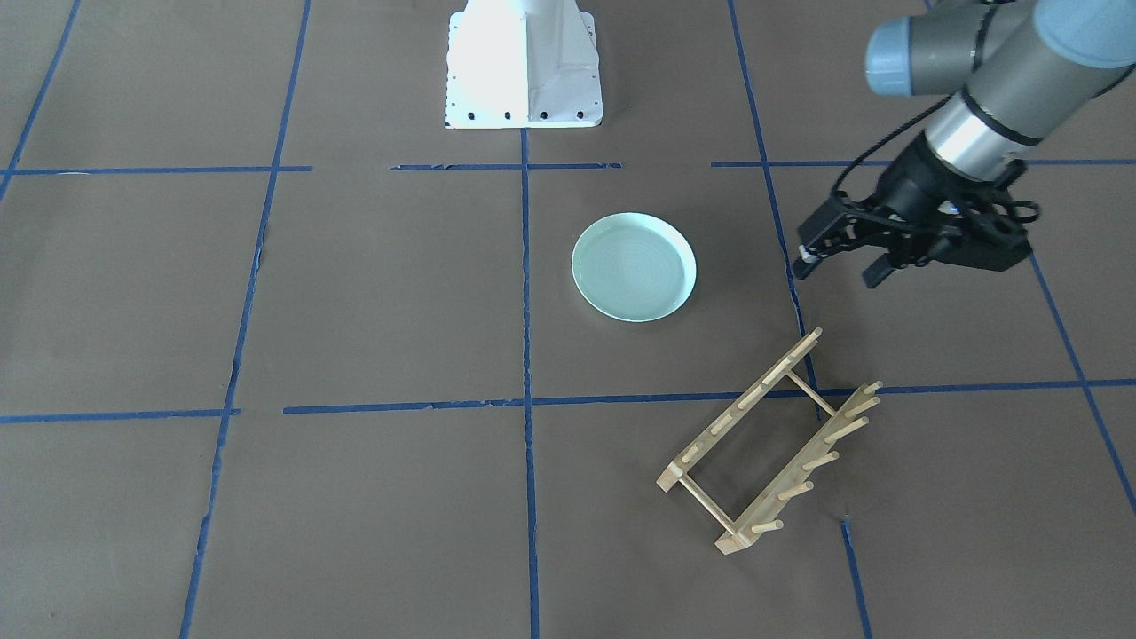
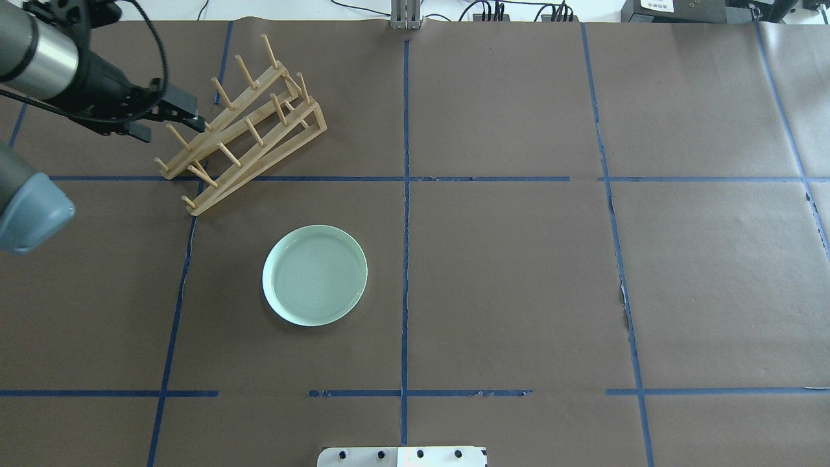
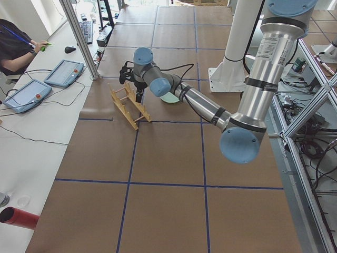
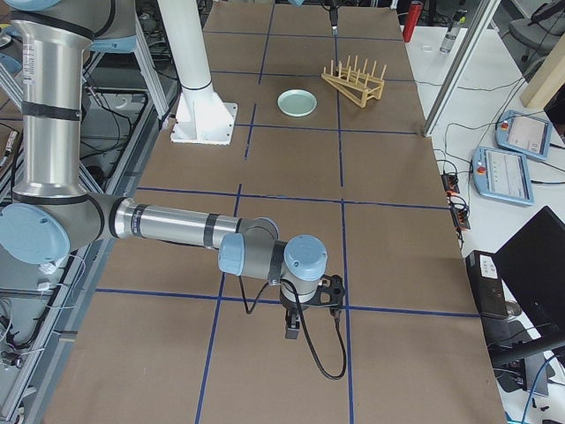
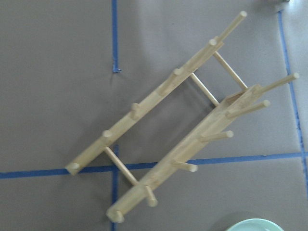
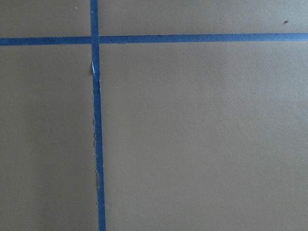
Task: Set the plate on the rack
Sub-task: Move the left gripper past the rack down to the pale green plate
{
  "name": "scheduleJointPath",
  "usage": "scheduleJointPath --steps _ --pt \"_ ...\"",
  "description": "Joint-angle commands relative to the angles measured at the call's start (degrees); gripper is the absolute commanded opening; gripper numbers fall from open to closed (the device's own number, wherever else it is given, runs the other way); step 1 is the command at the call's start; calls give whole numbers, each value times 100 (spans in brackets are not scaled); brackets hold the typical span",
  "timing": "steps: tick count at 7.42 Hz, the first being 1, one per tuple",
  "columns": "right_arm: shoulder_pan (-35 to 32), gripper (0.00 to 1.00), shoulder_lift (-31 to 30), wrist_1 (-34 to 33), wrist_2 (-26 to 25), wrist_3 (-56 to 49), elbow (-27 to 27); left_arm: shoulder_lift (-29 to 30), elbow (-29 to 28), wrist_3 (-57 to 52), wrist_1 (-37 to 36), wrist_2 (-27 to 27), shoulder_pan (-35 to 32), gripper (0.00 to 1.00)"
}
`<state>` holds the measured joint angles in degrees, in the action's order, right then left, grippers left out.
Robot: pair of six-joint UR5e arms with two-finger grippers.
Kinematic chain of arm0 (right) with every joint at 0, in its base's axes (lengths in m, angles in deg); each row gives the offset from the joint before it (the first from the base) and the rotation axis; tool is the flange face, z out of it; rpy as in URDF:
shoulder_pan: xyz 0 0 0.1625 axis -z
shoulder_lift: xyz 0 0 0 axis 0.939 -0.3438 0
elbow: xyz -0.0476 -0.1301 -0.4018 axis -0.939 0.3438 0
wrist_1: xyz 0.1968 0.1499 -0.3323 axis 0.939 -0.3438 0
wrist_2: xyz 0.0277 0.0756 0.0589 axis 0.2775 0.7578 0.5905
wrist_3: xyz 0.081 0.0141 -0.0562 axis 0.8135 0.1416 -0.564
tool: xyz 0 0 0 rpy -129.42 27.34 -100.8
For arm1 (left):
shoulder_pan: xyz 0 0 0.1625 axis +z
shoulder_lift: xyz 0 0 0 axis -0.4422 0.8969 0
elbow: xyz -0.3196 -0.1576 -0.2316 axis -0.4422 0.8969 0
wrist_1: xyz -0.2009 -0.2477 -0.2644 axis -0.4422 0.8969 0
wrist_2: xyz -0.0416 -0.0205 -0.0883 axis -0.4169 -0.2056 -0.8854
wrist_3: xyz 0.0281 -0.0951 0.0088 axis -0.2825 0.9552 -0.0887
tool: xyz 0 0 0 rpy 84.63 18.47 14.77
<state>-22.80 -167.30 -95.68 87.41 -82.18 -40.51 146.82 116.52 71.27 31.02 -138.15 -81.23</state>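
The pale mint-green plate [image 1: 634, 266] lies flat on the brown table near the middle, and it also shows in the overhead view [image 2: 315, 275]. The light-wood rack [image 1: 741, 408] stands empty at a diagonal beyond the plate on my left side [image 2: 259, 159]. The left wrist view looks straight down on the rack [image 5: 144, 107], with the plate's rim [image 5: 252, 225] at the bottom edge. My left gripper [image 1: 839, 269] is open and empty, held above the table by the rack's end [image 2: 170, 128]. My right gripper [image 4: 296, 329] shows only in the exterior right view, far from both; it is open.
Blue tape lines [image 2: 406, 194] divide the brown table into squares. The white robot base [image 1: 524, 71] stands at the table's robot-side edge. An operator [image 3: 16, 45] and tablets [image 3: 63, 73] are at a side desk beyond the rack.
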Motion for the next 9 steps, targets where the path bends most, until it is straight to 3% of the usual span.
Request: scheduleJointPath --steps 1,3,7,8,9 --pt "-3 100 0 0 0 0 -3 1227 -70 930 -1824 905 984 100" --pt "5 100 0 0 0 0 -3 1844 -603 1276 -2312 1060 1453 100" --pt "-3 100 0 0 0 0 -3 2925 -2711 1918 -2429 1455 2324 100" --pt "-3 100 0 0 0 0 -3 3033 -2960 2049 -2411 1482 2447 94" --pt "-3 100 0 0 0 0 -3 3025 -2971 2050 -2411 1473 2492 69"
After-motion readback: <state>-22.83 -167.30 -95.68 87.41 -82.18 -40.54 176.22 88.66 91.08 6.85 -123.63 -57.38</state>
